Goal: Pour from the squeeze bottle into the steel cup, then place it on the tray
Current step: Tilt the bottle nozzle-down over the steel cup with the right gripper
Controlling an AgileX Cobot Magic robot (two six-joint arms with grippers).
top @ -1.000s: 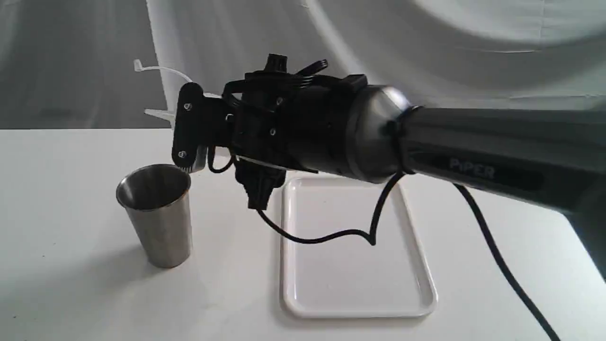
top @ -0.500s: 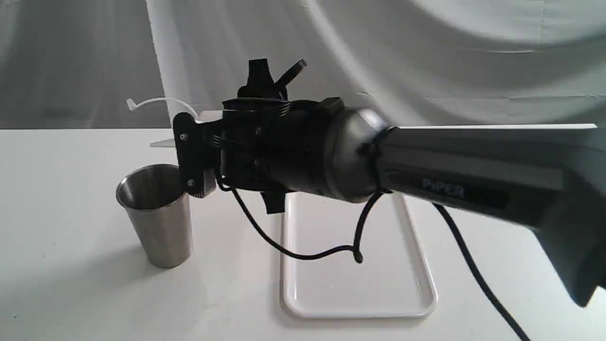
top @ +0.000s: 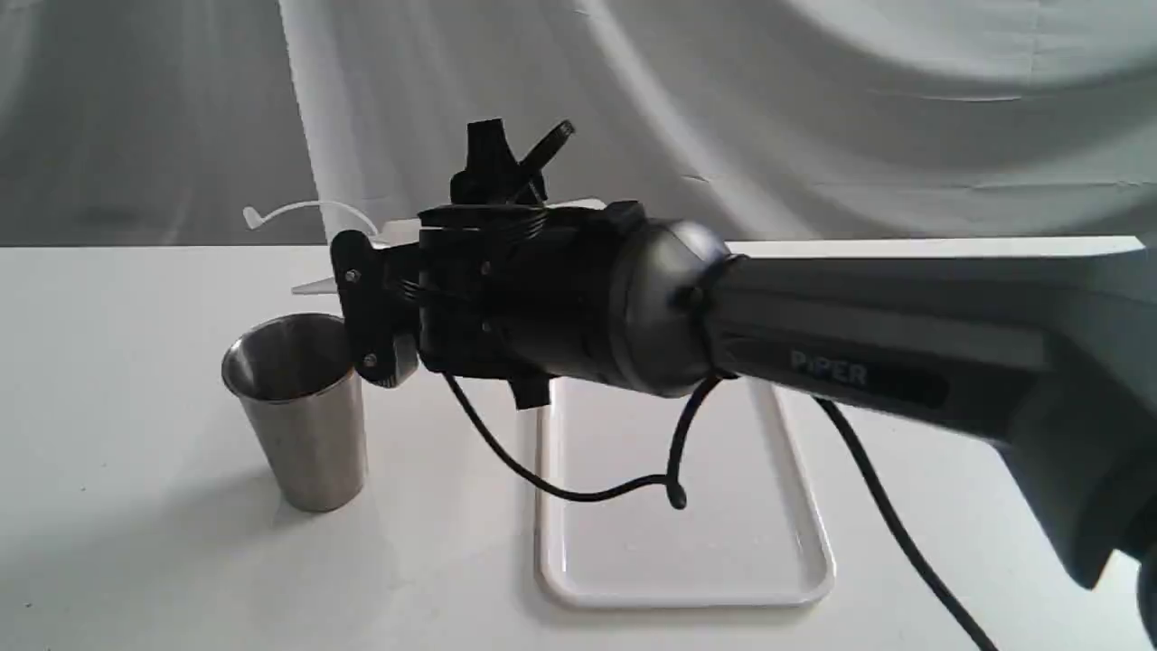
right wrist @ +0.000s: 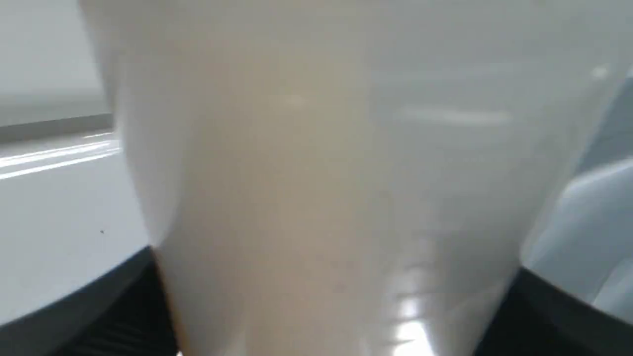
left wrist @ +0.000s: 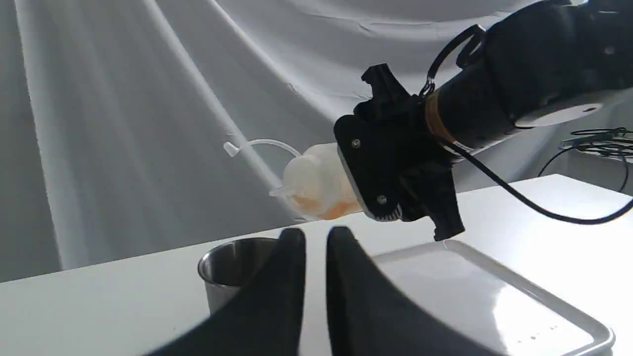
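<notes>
A: What is the right gripper point(left wrist: 365, 179) doing?

B: It is clenched around the body of the squeeze bottle point(left wrist: 316, 183), one finger on each side. The bottle lies nearly on its side in that grip, its nozzle sticking out past the fingertips. Amber liquid pools along its lower wall. The thin cap strap point(left wrist: 257, 144) curls out above the nozzle.

A: And the steel cup point(top: 303, 407)?

B: It stands upright on the white surface point(top: 108, 362), just below the right gripper's fingertips, with the nozzle above its rim.

A: Where is the tray point(top: 687, 592)?

B: Flat on the surface, below the right gripper's wrist and beside the cup, a gap between them.

A: The left gripper point(left wrist: 316, 237)?

B: It grasps nothing. Its two fingers are almost together, with a narrow slit between them. The cup sits well beyond its fingertips, and the bottle hangs above them.
</notes>
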